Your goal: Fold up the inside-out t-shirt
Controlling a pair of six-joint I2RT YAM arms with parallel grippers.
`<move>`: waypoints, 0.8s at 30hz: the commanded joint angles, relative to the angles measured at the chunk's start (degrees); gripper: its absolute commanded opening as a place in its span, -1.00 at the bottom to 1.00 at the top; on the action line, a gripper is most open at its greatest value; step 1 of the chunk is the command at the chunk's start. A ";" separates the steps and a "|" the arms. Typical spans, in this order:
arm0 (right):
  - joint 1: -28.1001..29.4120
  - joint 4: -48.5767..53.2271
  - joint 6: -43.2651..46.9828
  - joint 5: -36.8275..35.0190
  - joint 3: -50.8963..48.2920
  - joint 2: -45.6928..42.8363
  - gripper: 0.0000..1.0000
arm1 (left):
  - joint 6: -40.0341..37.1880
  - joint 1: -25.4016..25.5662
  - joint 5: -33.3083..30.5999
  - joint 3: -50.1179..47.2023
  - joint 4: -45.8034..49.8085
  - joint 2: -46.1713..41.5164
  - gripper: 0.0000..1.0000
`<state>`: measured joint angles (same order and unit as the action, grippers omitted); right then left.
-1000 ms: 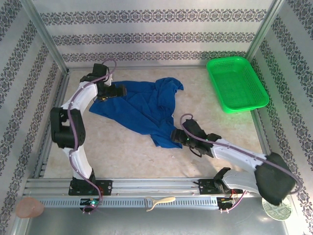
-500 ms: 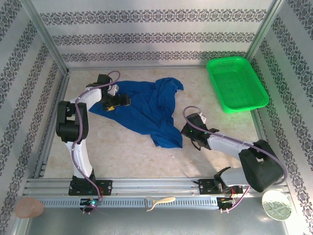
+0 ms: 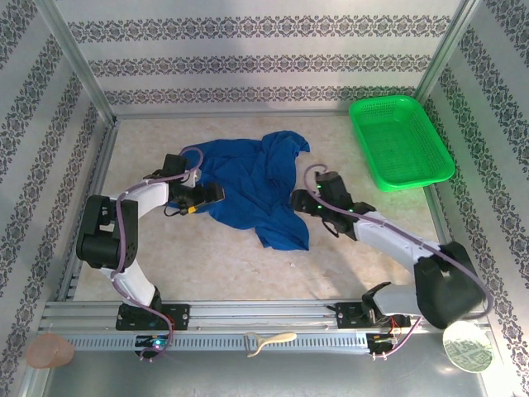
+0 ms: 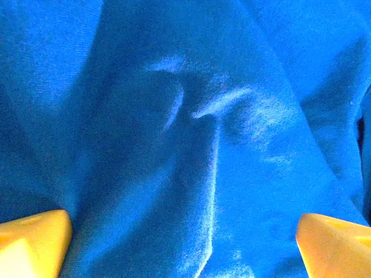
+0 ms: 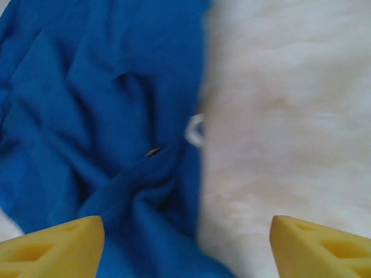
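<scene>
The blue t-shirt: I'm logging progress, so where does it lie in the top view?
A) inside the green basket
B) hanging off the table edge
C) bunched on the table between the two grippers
C: the t-shirt lies bunched on the table, left gripper at its left side, right gripper at its right, apart from the green basket.
</scene>
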<state>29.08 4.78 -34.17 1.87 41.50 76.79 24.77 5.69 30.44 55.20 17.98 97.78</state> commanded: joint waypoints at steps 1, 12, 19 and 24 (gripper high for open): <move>3.70 0.58 4.99 1.62 3.01 6.57 0.56 | 1.85 0.54 -0.90 1.17 -0.16 -2.21 0.99; 1.14 -0.73 0.54 -0.39 0.18 12.63 -0.57 | -1.47 0.45 -7.09 12.76 7.07 5.35 0.99; -13.34 4.61 1.94 0.93 -3.44 1.77 -1.00 | -1.04 0.47 -5.85 6.12 3.72 5.76 0.99; -22.27 9.40 4.56 1.38 -1.43 -1.59 -1.00 | 4.85 2.27 -1.36 -4.65 -3.38 -2.24 0.99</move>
<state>9.39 9.30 -31.97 3.36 38.89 76.29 25.78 6.42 26.59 55.37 16.49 98.63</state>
